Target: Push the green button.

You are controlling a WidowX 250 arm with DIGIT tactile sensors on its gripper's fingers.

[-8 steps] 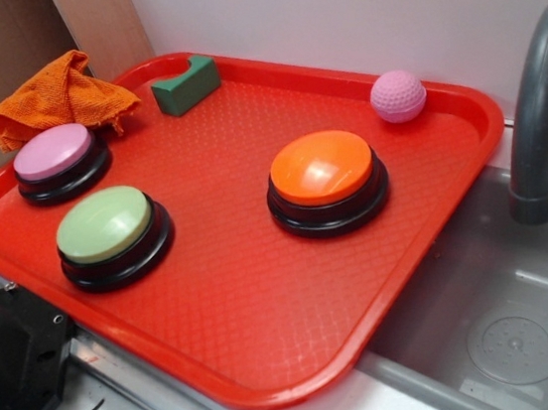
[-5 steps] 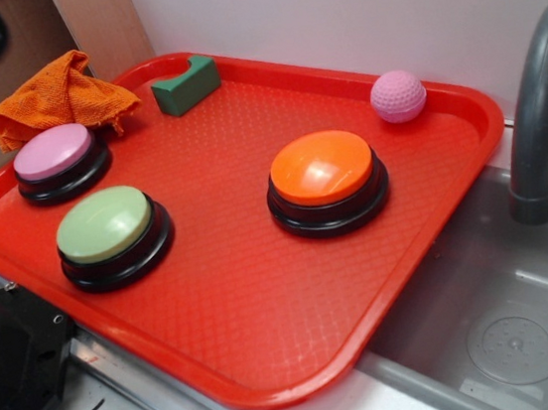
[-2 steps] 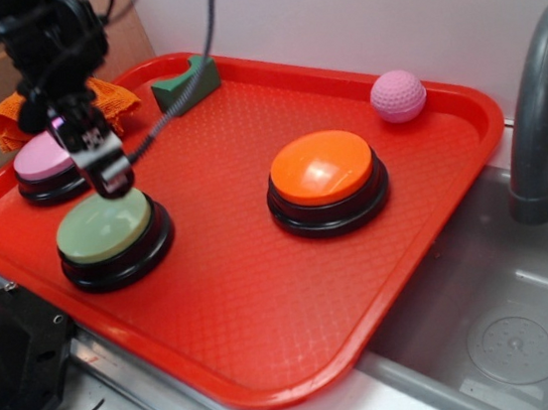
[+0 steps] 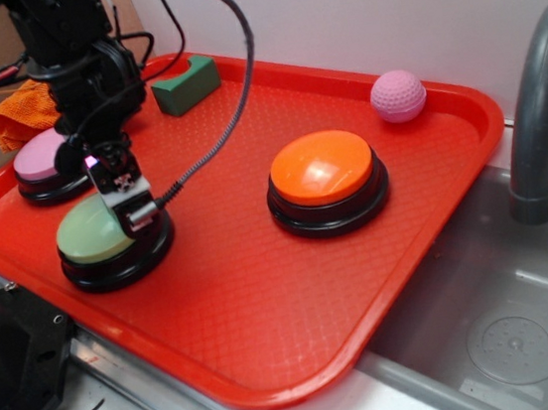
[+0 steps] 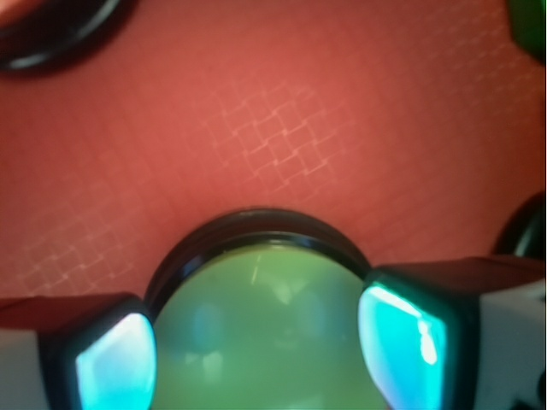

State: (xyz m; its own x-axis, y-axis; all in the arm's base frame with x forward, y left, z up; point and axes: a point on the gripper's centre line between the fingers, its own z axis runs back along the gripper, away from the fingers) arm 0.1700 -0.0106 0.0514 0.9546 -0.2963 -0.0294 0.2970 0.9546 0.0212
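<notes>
Gripper (image 4: 126, 205) low over green button (image 4: 92, 229) at red tray's (image 4: 266, 306) near-left corner. Wrist view: fingers (image 5: 115, 363) spread apart, straddling dome – nothing clamped. Contact not confirmed. Step: final descent. Next move – short straight press down, centred on dome.

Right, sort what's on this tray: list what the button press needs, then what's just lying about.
Needed:
green button
end effector, over the button's top, fingers apart

Lying about:
orange button
pink button
pink ball
dark green block
orange cloth
</notes>
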